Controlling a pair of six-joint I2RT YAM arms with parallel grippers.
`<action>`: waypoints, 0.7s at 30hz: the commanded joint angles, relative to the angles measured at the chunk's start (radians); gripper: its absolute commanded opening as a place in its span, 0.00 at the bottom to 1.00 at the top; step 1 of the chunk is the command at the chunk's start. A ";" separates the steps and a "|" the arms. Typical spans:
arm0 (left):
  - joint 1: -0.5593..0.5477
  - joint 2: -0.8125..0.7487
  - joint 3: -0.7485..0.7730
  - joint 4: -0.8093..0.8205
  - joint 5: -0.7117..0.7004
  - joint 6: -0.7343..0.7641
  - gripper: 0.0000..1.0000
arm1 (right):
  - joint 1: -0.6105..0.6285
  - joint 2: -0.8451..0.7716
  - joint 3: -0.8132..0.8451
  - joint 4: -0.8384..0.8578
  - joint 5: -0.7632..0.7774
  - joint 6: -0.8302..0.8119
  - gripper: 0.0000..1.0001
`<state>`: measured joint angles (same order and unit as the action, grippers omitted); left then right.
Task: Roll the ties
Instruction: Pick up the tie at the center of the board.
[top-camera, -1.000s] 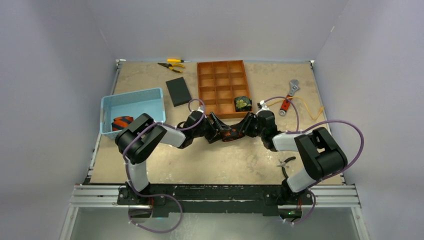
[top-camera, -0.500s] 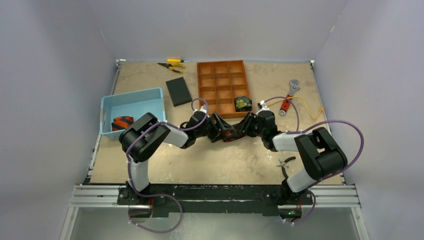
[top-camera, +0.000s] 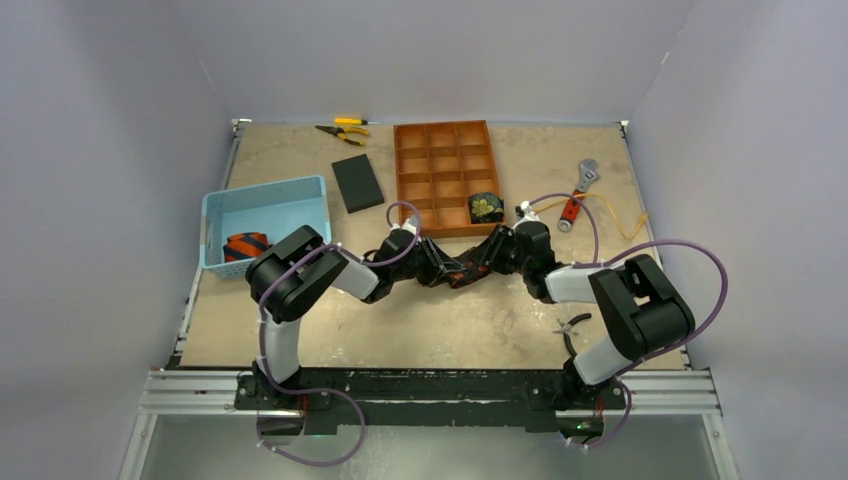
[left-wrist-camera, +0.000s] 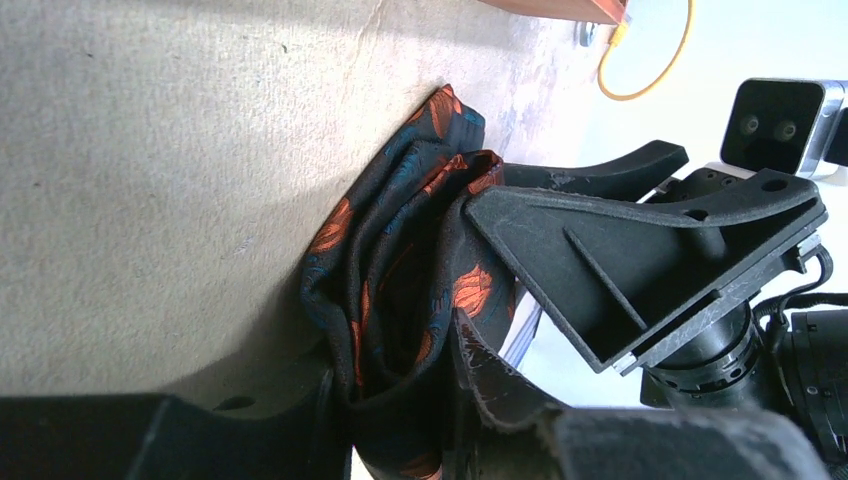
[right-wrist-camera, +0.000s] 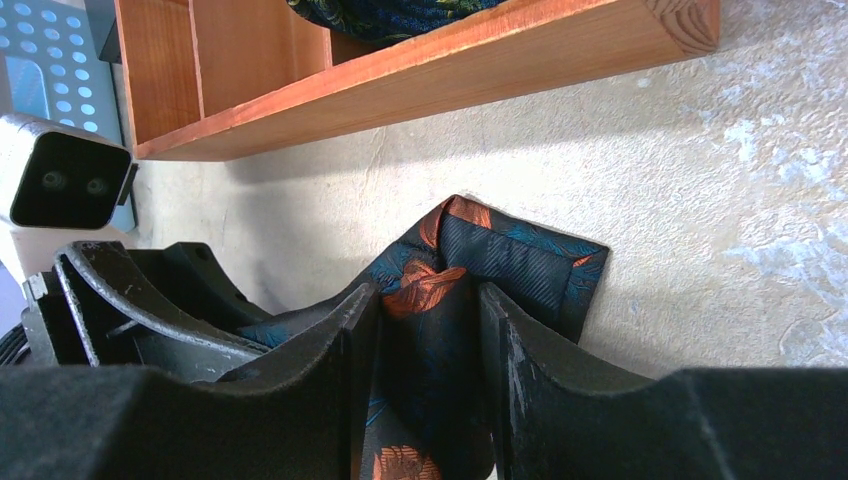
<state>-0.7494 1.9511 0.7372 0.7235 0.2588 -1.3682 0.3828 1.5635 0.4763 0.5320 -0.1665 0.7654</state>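
Note:
A dark tie with red-orange marks (top-camera: 458, 270) is bunched on the table just in front of the wooden tray. My left gripper (top-camera: 440, 268) is shut on its left side, the cloth (left-wrist-camera: 400, 290) pinched between the jaws. My right gripper (top-camera: 480, 262) is shut on its right side, the fabric (right-wrist-camera: 430, 330) between the fingers. The two grippers face each other, nearly touching. A rolled black tie with green-gold pattern (top-camera: 486, 207) sits in a front right compartment of the tray. A rolled navy tie with orange stripes (top-camera: 244, 245) lies in the blue basket.
The orange wooden divided tray (top-camera: 443, 178) stands just behind the grippers. A blue basket (top-camera: 262, 210) is at left, a flat black pad (top-camera: 357, 183) to the right of it. Yellow-handled pliers (top-camera: 343, 130), a wrench (top-camera: 578, 190), a yellow cord (top-camera: 620, 215) and small pliers (top-camera: 572, 325) lie around.
My left arm has shifted a little to the right, towards the tie. The right arm and the tie have hardly moved.

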 joint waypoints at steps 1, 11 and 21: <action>-0.013 0.021 -0.017 -0.040 -0.001 0.034 0.13 | 0.000 -0.017 -0.019 -0.016 0.013 -0.006 0.44; -0.012 -0.108 0.049 -0.309 -0.059 0.181 0.00 | 0.000 -0.202 0.028 -0.162 0.054 -0.033 0.65; 0.056 -0.283 0.113 -0.550 -0.072 0.339 0.00 | 0.000 -0.377 0.105 -0.348 0.077 -0.055 0.70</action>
<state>-0.7315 1.7630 0.8032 0.2977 0.2073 -1.1313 0.3840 1.2331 0.5369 0.2699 -0.1169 0.7273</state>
